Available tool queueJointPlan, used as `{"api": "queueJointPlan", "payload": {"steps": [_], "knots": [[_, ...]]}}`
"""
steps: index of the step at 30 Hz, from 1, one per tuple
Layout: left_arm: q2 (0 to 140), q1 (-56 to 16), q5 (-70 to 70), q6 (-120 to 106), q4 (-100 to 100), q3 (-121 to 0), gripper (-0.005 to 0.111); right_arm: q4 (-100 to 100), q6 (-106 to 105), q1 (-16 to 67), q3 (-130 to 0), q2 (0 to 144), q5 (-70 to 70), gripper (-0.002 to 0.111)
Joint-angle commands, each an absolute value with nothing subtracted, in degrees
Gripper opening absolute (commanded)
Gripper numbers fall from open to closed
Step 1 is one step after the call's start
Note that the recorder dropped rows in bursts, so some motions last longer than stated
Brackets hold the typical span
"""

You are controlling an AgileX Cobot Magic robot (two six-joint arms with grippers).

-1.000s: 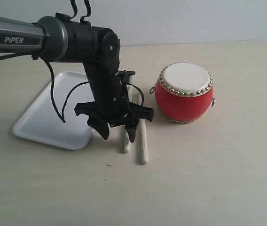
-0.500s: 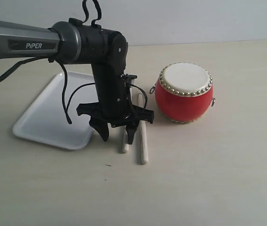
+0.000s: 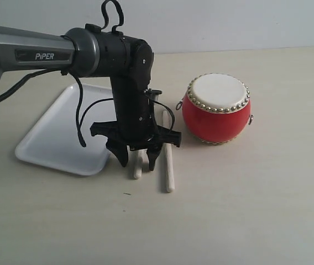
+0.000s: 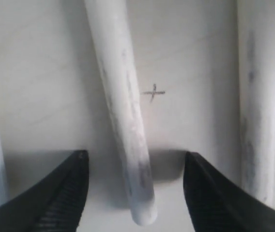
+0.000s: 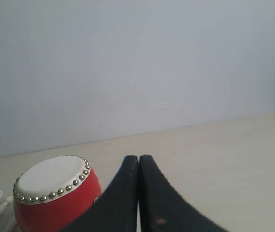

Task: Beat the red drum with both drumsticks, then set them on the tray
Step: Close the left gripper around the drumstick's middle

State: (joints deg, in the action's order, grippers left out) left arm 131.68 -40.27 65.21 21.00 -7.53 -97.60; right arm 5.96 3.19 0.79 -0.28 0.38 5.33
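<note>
The red drum [image 3: 216,110] stands upright on the table, right of centre, and its cream top also shows in the right wrist view [image 5: 55,193]. Two pale drumsticks lie side by side on the table between the tray [image 3: 57,132] and the drum. My left gripper [image 3: 138,163] is open and points down, its fingers straddling the left drumstick [image 3: 137,171] near its end. In the left wrist view that drumstick [image 4: 123,106] runs between the jaws without touching either one, and the other drumstick [image 4: 258,96] lies outside them. My right gripper [image 5: 138,159] is shut and empty, away from the drum.
The white tray's rim lies close to the left finger [image 3: 123,157]. The second drumstick [image 3: 168,160] lies just right of the right finger. Bare table stretches in front of the sticks and to the right of the drum.
The left arm has moved a little lower over the sticks. The near end of the left drumstick has swung left, between the fingers. The right gripper is unchanged.
</note>
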Motion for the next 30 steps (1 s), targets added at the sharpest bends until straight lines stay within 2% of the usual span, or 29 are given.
{"api": "queueJointPlan", "payload": {"steps": [1,30], "knots": [[132.52,-40.58,63.75,21.58,-7.16,-97.61,0.056,5.62,3.14,0.99,0.0,0.0,5.1,0.0],[132.61,-40.58,57.82,24.5,-1.68,-99.75,0.056,5.62,3.14,0.99,0.0,0.0,5.1,0.0]]}}
